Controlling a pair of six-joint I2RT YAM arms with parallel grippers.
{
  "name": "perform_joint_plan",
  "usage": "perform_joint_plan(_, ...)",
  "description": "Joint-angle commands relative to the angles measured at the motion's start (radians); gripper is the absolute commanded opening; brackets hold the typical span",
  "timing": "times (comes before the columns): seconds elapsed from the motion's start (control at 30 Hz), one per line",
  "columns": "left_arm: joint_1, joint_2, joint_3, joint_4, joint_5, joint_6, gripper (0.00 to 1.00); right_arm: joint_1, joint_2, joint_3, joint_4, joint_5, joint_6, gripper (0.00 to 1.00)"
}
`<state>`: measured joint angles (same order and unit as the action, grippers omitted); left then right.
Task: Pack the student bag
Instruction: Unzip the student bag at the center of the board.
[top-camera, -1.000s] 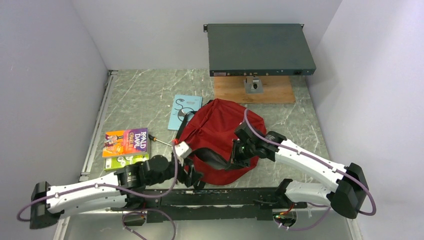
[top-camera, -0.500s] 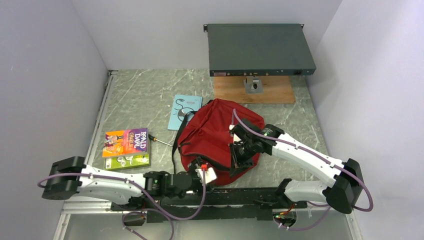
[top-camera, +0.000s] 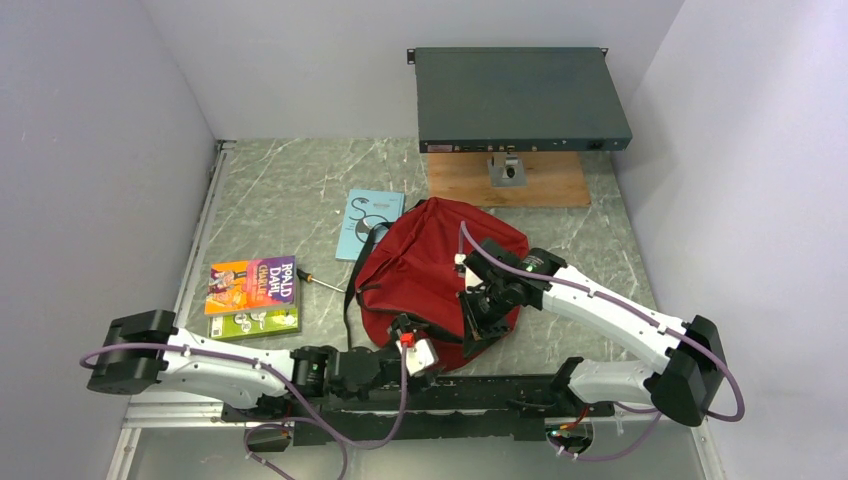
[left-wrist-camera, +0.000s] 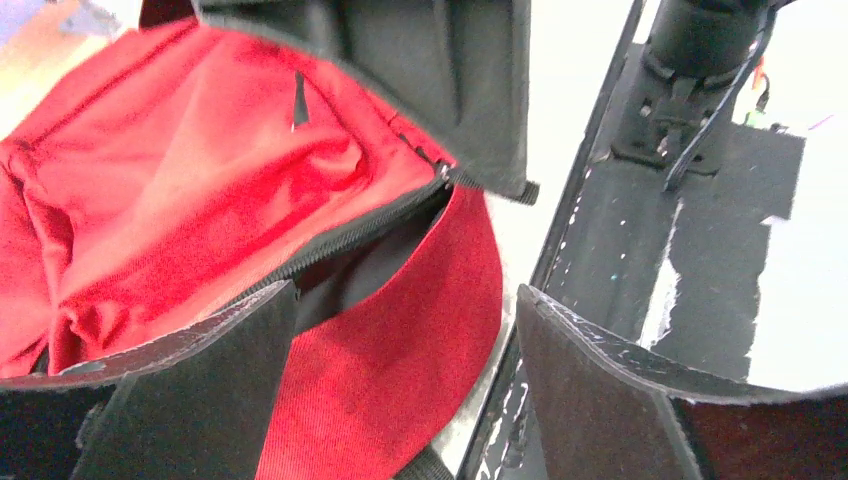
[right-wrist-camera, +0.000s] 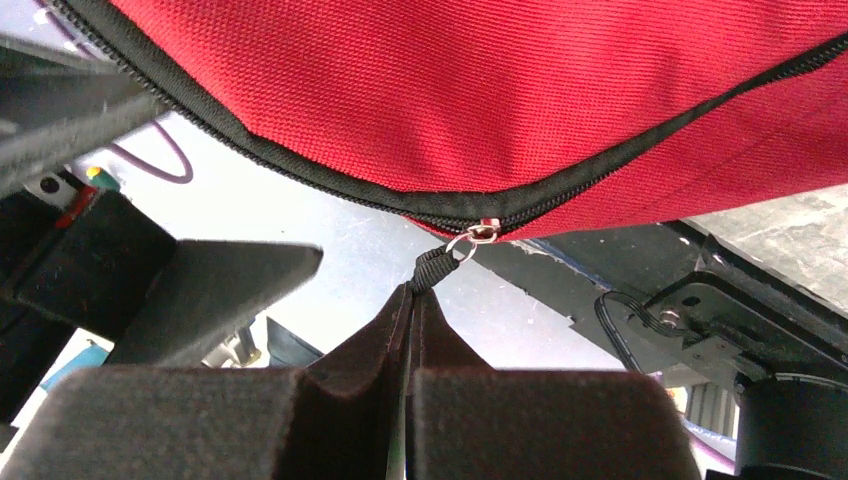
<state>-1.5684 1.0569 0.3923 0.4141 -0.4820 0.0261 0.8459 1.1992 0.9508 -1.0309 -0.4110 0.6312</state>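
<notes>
The student bag (top-camera: 430, 265), a dark red fabric backpack with black straps and zipper trim, lies mid-table. My right gripper (top-camera: 474, 322) is at its near right side. In the right wrist view the gripper (right-wrist-camera: 412, 300) is shut on the black zipper pull cord (right-wrist-camera: 432, 268), which hangs from the bag's zipper (right-wrist-camera: 300, 165). My left gripper (top-camera: 408, 345) is low at the bag's near edge. In the left wrist view it (left-wrist-camera: 405, 390) is open, with the bag's red front flap (left-wrist-camera: 390, 330) between its fingers (left-wrist-camera: 190, 400). The zipper there gapes and shows a dark inside.
An orange and purple book (top-camera: 252, 284) lies on a green book (top-camera: 255, 323) at the left, with a small screwdriver (top-camera: 320, 281) beside them. A light blue book (top-camera: 368, 222) lies partly under the bag. A dark box (top-camera: 520, 98) on a wooden board (top-camera: 505, 180) stands at the back.
My left arm has shifted slightly right, along the bag's near edge. My right gripper has shifted slightly toward the near side, still holding the zipper pull.
</notes>
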Motion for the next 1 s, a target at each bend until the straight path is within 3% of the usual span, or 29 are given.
perform_joint_plan(0.0, -0.02, -0.015, -0.006, 0.133, 0.029, 0.089, 0.87, 0.002, -0.023, 0.007, 0.047, -0.064, 0.007, 0.0)
perform_joint_plan(0.17, -0.016, 0.075, 0.027, 0.148, 0.027, 0.21, 0.88, 0.001, -0.036, 0.005, 0.061, -0.065, 0.024, 0.0)
perform_joint_plan(0.33, 0.011, 0.134, 0.037, 0.155, 0.07, 0.201, 0.84, 0.001, -0.047, 0.015, 0.07, -0.065, 0.04, 0.0)
perform_joint_plan(0.47, 0.033, 0.189, 0.055, 0.161, 0.021, 0.205, 0.77, 0.001, -0.05, 0.008, 0.08, -0.057, 0.047, 0.0)
perform_joint_plan(0.57, 0.04, 0.214, 0.076, 0.159, -0.008, 0.213, 0.58, 0.001, -0.042, 0.004, 0.058, -0.032, 0.042, 0.0)
perform_joint_plan(0.77, 0.042, 0.195, 0.066, 0.111, -0.052, 0.199, 0.08, 0.0, -0.033, 0.012, -0.029, 0.083, 0.033, 0.0)
perform_joint_plan(0.83, 0.041, 0.165, 0.047, 0.081, -0.056, 0.182, 0.0, -0.011, -0.026, -0.007, -0.088, 0.178, 0.051, 0.0)
perform_joint_plan(0.97, 0.041, 0.079, -0.009, 0.038, -0.045, 0.136, 0.0, -0.14, -0.048, -0.129, -0.119, 0.27, 0.09, 0.0)
